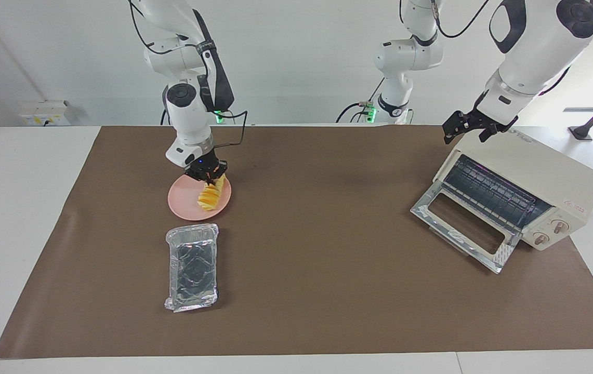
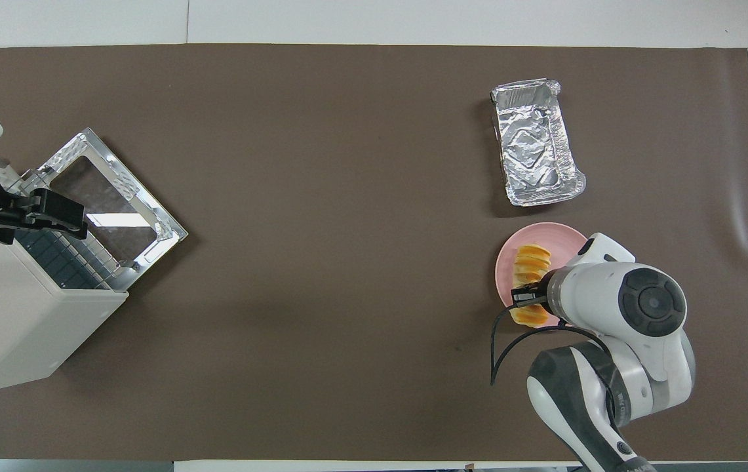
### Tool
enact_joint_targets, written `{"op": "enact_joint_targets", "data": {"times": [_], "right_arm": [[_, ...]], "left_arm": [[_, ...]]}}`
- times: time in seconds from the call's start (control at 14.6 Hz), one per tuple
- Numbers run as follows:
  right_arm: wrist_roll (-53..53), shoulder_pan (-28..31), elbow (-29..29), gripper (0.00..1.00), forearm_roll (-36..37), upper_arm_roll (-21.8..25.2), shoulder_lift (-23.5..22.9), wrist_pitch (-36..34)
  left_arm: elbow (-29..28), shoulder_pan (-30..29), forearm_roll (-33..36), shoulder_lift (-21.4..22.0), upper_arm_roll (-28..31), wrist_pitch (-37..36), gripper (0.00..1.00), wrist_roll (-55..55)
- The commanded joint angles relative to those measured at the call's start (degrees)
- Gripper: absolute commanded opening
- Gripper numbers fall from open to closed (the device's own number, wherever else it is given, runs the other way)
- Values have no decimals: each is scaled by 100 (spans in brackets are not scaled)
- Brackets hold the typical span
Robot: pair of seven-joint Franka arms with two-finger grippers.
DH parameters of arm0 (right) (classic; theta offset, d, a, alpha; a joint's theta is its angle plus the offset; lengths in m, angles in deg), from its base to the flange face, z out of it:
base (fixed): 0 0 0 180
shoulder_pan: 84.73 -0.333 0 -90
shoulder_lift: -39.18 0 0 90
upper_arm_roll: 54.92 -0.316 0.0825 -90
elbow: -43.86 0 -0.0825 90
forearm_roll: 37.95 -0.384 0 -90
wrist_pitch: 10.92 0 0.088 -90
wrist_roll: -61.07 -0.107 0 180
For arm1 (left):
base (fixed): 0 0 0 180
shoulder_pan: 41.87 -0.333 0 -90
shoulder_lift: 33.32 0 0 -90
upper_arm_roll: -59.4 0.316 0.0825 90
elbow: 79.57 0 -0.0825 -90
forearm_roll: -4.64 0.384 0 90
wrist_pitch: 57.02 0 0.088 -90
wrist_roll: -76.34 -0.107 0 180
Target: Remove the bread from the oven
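1. Bread [image 1: 209, 196] lay on the pink plate [image 1: 184, 201], left of centre in the facing view and lower right in the overhead view [image 2: 531, 265]; tilted, its middle held in the fingers.
2. Right gripper [image 1: 214, 178] clamped on the bread's middle, directly over the plate; fingertips drawn together on the loaf.
3. Oven [image 1: 545, 179] stood at the right of the facing view, at the left edge of the overhead view [image 2: 13, 328]; glass door [image 1: 462, 223] folded down flat onto the brown mat [image 1: 327, 259]; wire rack [image 1: 493, 192] visible inside.
4. Left gripper [image 1: 470, 130] hung over the oven's top front edge, fingers spread apart, nothing between them.
5. Foil tray [image 1: 193, 267] sat below the plate in the facing view, close but apart.
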Motion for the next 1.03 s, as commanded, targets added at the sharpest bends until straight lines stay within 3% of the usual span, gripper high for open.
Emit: {"op": "enact_joint_targets", "data": {"times": [0.0, 0.07, 0.14, 0.21, 0.34, 0.55, 0.96], "right_arm": [[78, 83, -44, 0, -24, -13, 11, 94], [78, 109, -26, 1, -24, -13, 2, 94], [87, 170, 0, 45, -24, -13, -7, 85], [87, 240, 61, 99, -15, -13, -24, 33], [87, 302, 429, 100, -24, -13, -112, -281], [182, 461, 1403, 100, -15, -4, -227, -1528], [1963, 1189, 3038, 100, 2, 22, -78, -3305]], "left_arm": [[-118, -58, 74, 127, -31, 74, 100, -64], [-109, -58, 74, 127, -31, 74, 100, -64], [-117, -58, 74, 127, -31, 74, 100, -64], [-109, -58, 74, 127, -31, 74, 100, -64], [-117, -58, 74, 127, -31, 74, 100, -64], [-118, -58, 74, 127, -31, 74, 100, -64], [-118, -58, 74, 127, -31, 74, 100, -64]]}}
